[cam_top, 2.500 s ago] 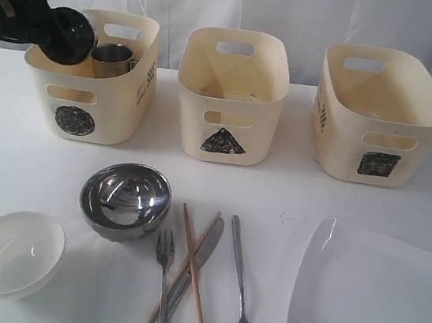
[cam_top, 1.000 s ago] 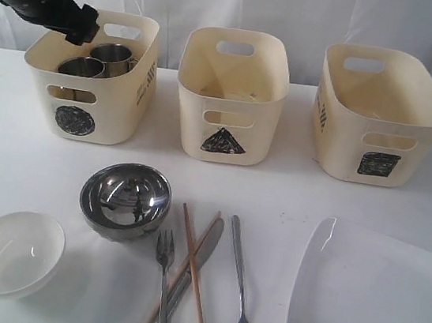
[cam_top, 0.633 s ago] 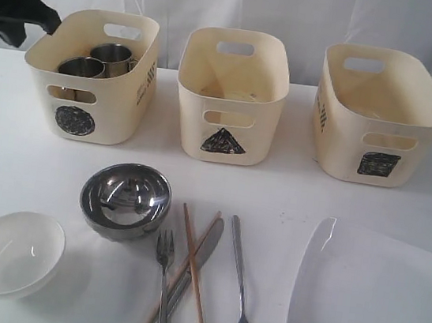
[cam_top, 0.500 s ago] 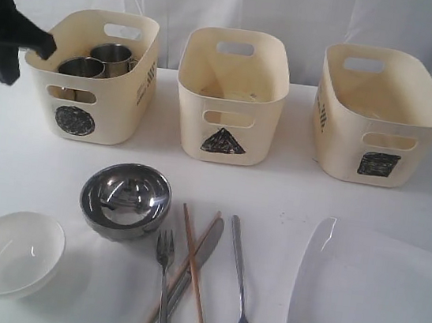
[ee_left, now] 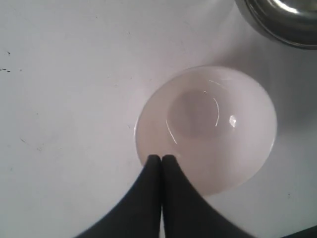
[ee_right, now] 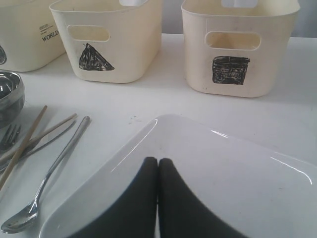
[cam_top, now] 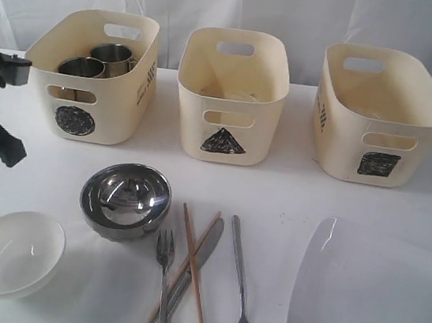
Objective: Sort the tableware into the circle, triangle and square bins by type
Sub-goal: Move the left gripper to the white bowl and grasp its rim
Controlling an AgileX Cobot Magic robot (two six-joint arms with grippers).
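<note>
Long spoon (cam_top: 239, 276): bowl end near, handle toward triangle bin (cam_top: 192, 103); left fingers (ee_left: 148, 191), right fingers (ee_right: 143, 198) closed, empty.

Setting. A white bench (cam_top: 292, 191) fills the foreground, its matte surface carrying a few small dark specks (ee_left: 5, 69). Behind its far edge hangs a white fabric backdrop (cam_top: 300, 9) with soft vertical folds. Lighting is even and diffuse, casting only faint grey shadows on the bench.
</note>
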